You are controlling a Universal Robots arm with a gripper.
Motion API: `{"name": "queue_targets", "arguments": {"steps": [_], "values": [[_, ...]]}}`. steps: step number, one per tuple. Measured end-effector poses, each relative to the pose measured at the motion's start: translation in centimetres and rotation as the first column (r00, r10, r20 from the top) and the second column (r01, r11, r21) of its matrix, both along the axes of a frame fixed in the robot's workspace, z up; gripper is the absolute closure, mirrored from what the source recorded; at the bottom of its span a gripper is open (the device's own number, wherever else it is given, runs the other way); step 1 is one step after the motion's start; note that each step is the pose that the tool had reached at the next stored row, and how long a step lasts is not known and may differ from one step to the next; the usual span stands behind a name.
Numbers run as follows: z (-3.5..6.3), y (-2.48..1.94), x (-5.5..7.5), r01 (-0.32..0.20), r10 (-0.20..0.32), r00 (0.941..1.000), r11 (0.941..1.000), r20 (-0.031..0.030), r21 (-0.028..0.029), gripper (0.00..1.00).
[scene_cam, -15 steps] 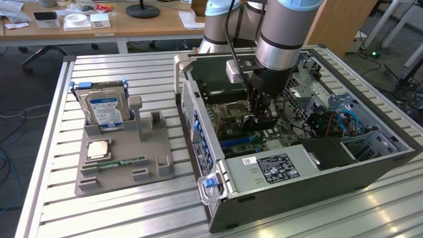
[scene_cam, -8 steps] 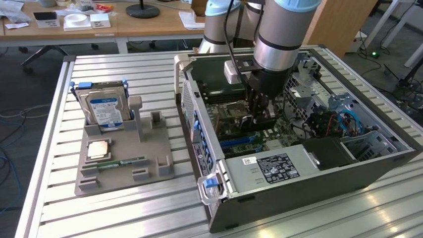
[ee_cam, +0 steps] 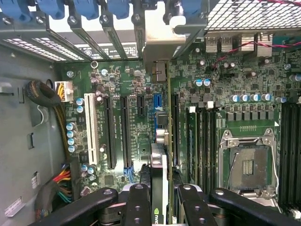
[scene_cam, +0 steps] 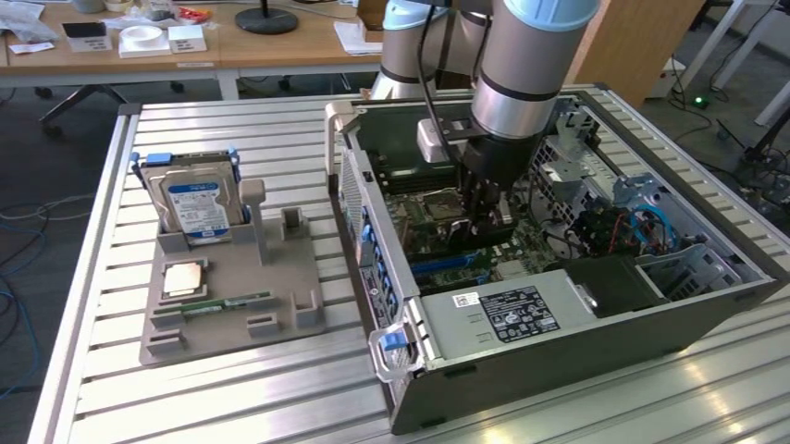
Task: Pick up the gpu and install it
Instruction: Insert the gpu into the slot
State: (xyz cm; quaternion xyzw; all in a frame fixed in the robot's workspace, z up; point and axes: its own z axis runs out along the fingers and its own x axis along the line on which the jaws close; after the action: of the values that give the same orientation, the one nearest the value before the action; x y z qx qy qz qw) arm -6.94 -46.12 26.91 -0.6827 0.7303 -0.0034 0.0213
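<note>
My gripper (ee_cam: 162, 200) is shut on the gpu (ee_cam: 160, 155), which I see edge-on between the two black fingers (ee_cam: 138, 205). Its silver end bracket (ee_cam: 160, 42) points toward the rear slot openings of the computer case (scene_cam: 556, 314). The card runs parallel to the long black expansion slots (ee_cam: 109, 134) on the motherboard (ee_cam: 136, 80). Whether it touches a slot I cannot tell. In the exterior view the gripper (scene_cam: 482, 217) reaches down into the open case, over the board, with the dark gpu (scene_cam: 491, 231) at its tip.
The case lies on its side on a slatted metal table (scene_cam: 247, 407). At the exterior view's left, a grey fixture (scene_cam: 235, 319) carries a blue-labelled hard drive (scene_cam: 198, 208), a processor chip (scene_cam: 183, 277) and a green memory stick (scene_cam: 235, 302). An open CPU socket (ee_cam: 247, 162) and cable bundles (ee_cam: 61, 181) flank the card.
</note>
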Motion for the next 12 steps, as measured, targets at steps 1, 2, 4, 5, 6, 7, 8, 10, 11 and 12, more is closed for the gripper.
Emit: {"name": "queue_targets", "arguments": {"steps": [1,2,4,5,6,7,8,10,11,12], "values": [[0.0,0.0,-0.03,0.0,0.0,1.0,1.0,0.0,-0.0001,0.73],[-0.02,0.0,-0.1,0.0,0.0,1.0,1.0,0.0001,0.0001,0.73],[-0.04,0.01,-0.28,0.0,0.0,1.0,1.0,0.0001,0.0003,0.73],[-0.04,0.01,-0.34,0.0,0.0,1.0,1.0,0.0001,0.0002,0.73],[-0.06,0.0,-0.39,0.0,0.0,1.0,1.0,0.0001,0.0002,0.73],[-0.1,0.0,-0.41,0.0,0.0,1.0,1.0,0.0001,0.0003,0.73],[-0.18,0.0,-0.42,0.0,0.0,1.0,1.0,0.0001,0.0001,0.73],[-0.39,0.0,-0.44,0.0,0.0,1.0,1.0,0.0001,0.0001,0.73],[-0.45,0.0,-0.45,0.0,0.0,1.0,1.0,0.0,0.0001,0.73],[-0.45,0.0,-0.45,0.0,0.0,1.0,1.0,-0.0001,-0.0001,0.73]]}}
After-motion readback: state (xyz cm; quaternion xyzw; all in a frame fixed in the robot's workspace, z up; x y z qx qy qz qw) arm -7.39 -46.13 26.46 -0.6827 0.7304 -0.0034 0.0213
